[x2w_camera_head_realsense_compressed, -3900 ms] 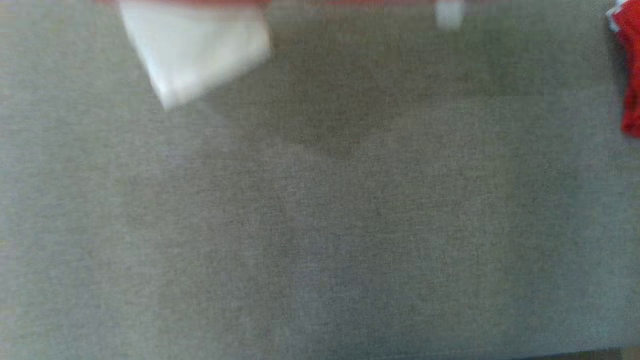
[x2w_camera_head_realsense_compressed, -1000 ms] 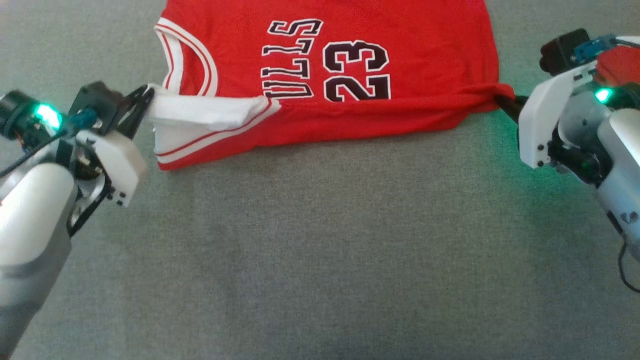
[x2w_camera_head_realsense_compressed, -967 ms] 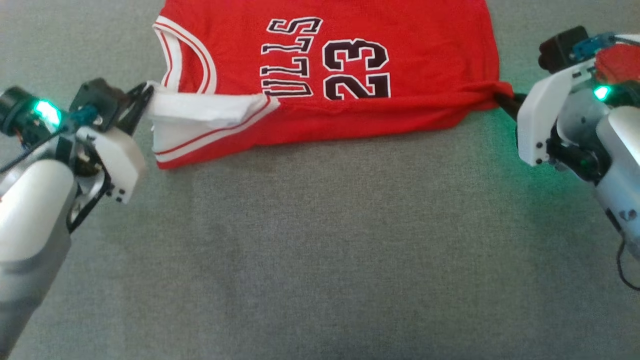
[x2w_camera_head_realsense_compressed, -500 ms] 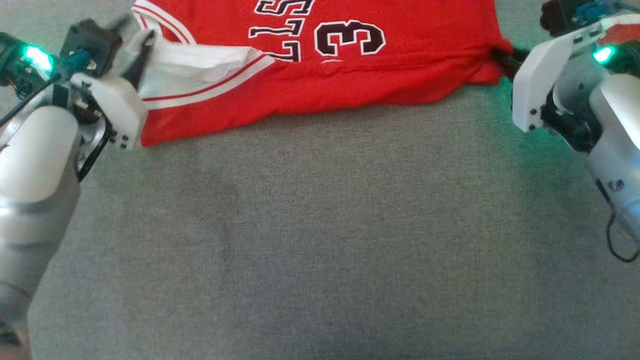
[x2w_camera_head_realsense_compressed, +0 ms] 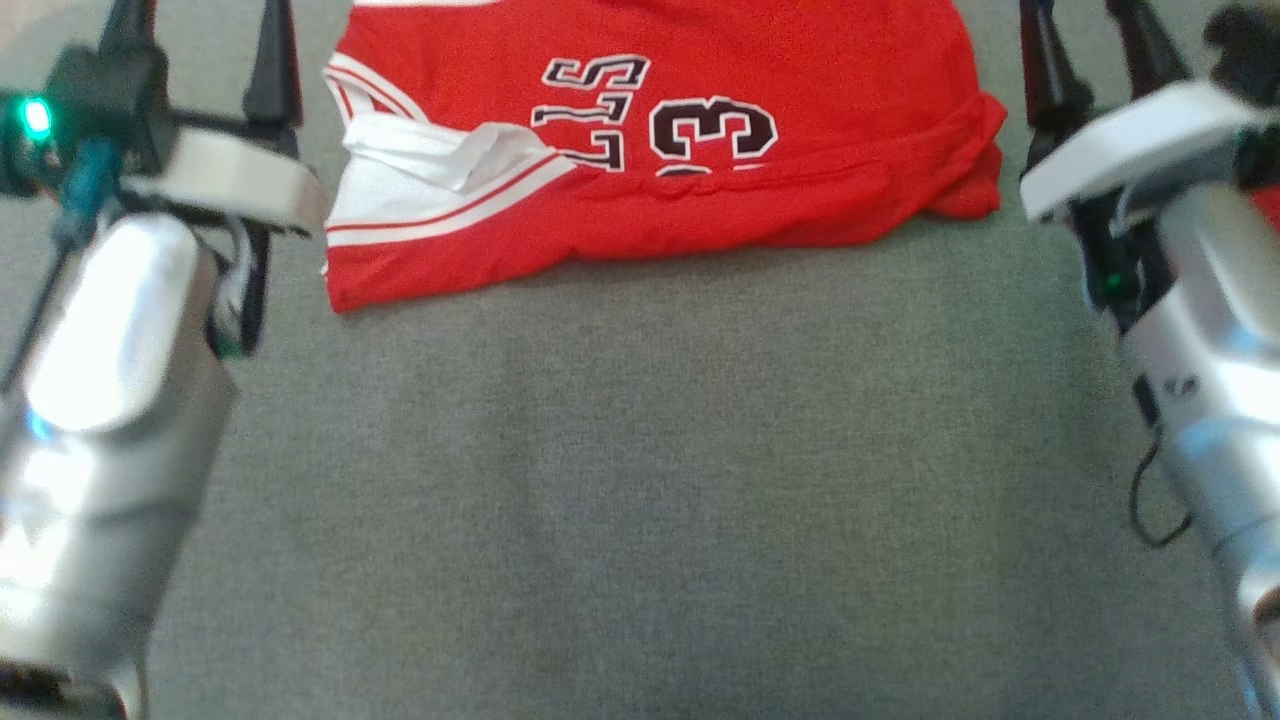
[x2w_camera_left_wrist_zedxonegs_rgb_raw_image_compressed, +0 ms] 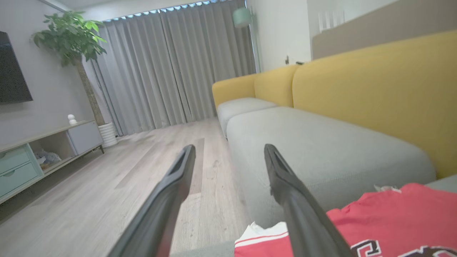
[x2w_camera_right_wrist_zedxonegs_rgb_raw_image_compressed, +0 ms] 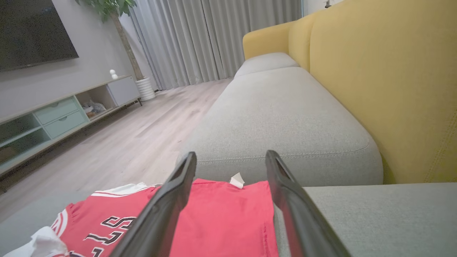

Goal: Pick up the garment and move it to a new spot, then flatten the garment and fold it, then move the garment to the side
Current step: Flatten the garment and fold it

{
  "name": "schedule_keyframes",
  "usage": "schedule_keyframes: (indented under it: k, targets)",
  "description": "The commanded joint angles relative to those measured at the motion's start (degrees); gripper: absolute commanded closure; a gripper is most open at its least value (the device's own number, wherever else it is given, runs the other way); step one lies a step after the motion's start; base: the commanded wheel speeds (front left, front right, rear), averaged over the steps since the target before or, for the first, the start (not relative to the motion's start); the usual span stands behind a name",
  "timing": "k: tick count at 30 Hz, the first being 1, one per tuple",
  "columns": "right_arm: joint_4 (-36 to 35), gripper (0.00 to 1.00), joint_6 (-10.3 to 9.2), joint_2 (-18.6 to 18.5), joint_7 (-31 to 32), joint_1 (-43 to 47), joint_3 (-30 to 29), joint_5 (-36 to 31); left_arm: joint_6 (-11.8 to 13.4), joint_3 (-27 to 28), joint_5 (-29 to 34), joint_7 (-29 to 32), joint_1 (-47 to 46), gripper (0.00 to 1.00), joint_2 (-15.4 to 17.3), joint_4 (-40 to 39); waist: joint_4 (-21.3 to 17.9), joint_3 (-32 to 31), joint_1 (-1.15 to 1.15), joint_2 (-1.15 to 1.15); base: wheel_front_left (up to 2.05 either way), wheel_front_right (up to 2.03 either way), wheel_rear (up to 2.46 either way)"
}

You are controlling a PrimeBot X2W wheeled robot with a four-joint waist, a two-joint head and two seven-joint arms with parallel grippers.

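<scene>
The garment (x2w_camera_head_realsense_compressed: 700, 190) is a red jersey with black number print and white trim, lying folded on the grey sofa seat (x2w_camera_head_realsense_compressed: 650, 480) at the top middle of the head view. Its white-trimmed armhole part bunches at the left end. My left gripper (x2w_camera_head_realsense_compressed: 200, 45) stands open just left of the jersey, with nothing between its fingers. To the right of the jersey's right end, my right gripper (x2w_camera_head_realsense_compressed: 1090, 50) is open and empty too. The left wrist view has the open gripper (x2w_camera_left_wrist_zedxonegs_rgb_raw_image_compressed: 228, 150) raised, with the jersey (x2w_camera_left_wrist_zedxonegs_rgb_raw_image_compressed: 375, 217) below and to the right. The right wrist view looks between its open gripper (x2w_camera_right_wrist_zedxonegs_rgb_raw_image_compressed: 231, 155) at the jersey (x2w_camera_right_wrist_zedxonegs_rgb_raw_image_compressed: 221, 214).
A yellow backrest (x2w_camera_right_wrist_zedxonegs_rgb_raw_image_compressed: 385, 82) runs along the far side of the seat. Another grey cushion (x2w_camera_right_wrist_zedxonegs_rgb_raw_image_compressed: 278, 121) continues beyond the jersey. Off the sofa's edge lie a wood floor (x2w_camera_left_wrist_zedxonegs_rgb_raw_image_compressed: 107, 185), a low TV cabinet (x2w_camera_right_wrist_zedxonegs_rgb_raw_image_compressed: 60, 114), a potted plant (x2w_camera_left_wrist_zedxonegs_rgb_raw_image_compressed: 78, 46) and grey curtains.
Both grippers have opened and let go of the jersey's two ends, then drawn away and turned their fingers up the view. The jersey's near edge has slackened onto the seat. The camera shifted.
</scene>
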Motion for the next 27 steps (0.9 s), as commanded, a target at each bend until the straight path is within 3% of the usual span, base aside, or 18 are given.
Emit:
schedule_keyframes:
  k: [1,7,10,12,18,23,27]
  targets:
    - [-3.05,0.00,-0.05,1.41,-0.72,2.87,-2.83,-2.09,1.32,3.99,1.07,-0.40,2.31,0.00,1.39,-5.57,0.26,-1.65,0.01,0.00,0.00,0.00,0.00]
    - [-19.70,0.00,-0.05,9.14,-0.81,18.34,-20.09,-15.36,5.19,10.34,5.89,-0.42,17.80,0.00,-2.43,-20.20,0.48,-4.11,0.01,0.00,0.00,0.00,0.00]
    - [-26.26,0.00,-0.05,12.17,-0.82,26.49,-24.10,-20.99,5.54,11.61,7.48,-0.42,24.18,0.00,-5.13,-22.86,0.75,-4.63,0.01,0.00,0.00,0.00,0.00]
    - [-28.95,0.00,-0.05,12.96,-0.82,30.54,-24.56,-24.77,5.06,12.31,8.15,-0.43,27.36,0.00,-6.68,-23.16,0.79,-4.70,0.01,0.00,0.00,0.00,0.00]
    - [-32.21,0.00,-0.05,13.58,-0.82,33.87,-24.18,-25.94,2.90,14.09,9.51,-0.43,30.09,0.00,-8.10,-20.46,-0.14,-3.84,0.01,0.00,0.00,0.00,0.00]
    - [-33.29,0.00,-0.05,13.62,-0.83,32.87,-22.51,-23.78,0.37,14.16,9.46,0.05,27.67,0.00,-7.61,-12.12,-1.73,-2.00,0.01,0.00,0.00,0.00,0.00]
    - [-33.49,0.00,-0.05,13.63,-0.83,32.41,-21.12,-23.13,0.60,14.56,9.14,3.59,23.73,0.00,-6.87,-3.03,-3.09,0.25,0.01,0.00,0.00,0.00,0.00]
